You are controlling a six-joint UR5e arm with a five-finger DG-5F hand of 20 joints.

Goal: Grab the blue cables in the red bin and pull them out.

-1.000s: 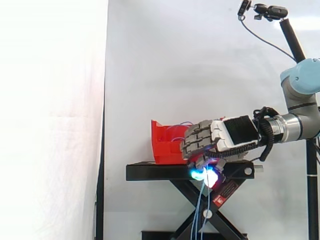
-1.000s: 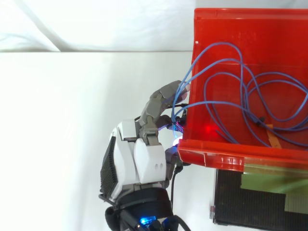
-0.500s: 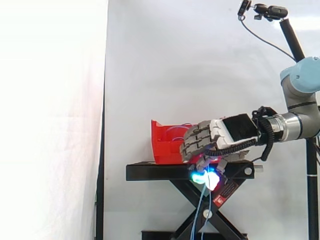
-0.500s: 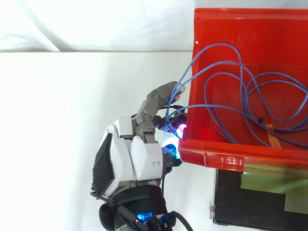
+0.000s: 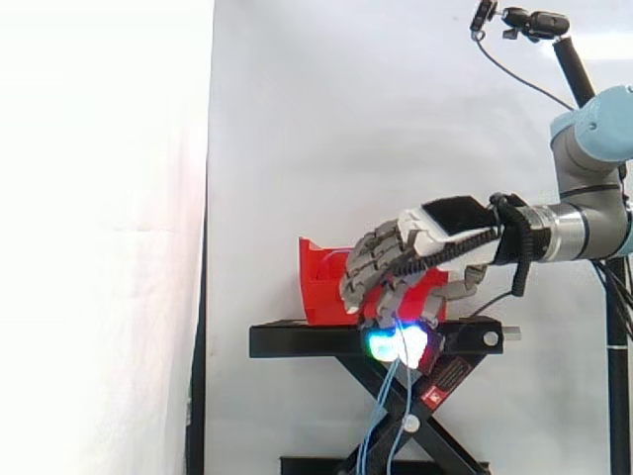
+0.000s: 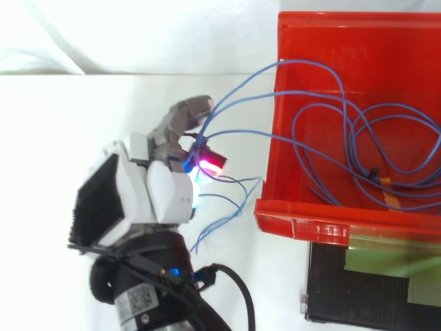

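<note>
Thin blue cables loop inside the red bin and stretch over its left wall to my hand. The hand's fingers are curled round the cable strands, with fingertip pads glowing red and cyan. Loose cable ends trail between the hand and the bin. In the side view the hand sits in front of the red bin on the black stand, and blue cables hang below the glowing fingertips.
A black scissor-lift stand carries the bin. A black block with yellowish tape lies beside the bin's near edge. A camera on a black pole stands at the right. A white curtain hangs behind.
My hand has moved away from the bin's wall, to the left in the top view, and lifted slightly. More blue cable is drawn out over the wall, with loose ends now hanging free.
</note>
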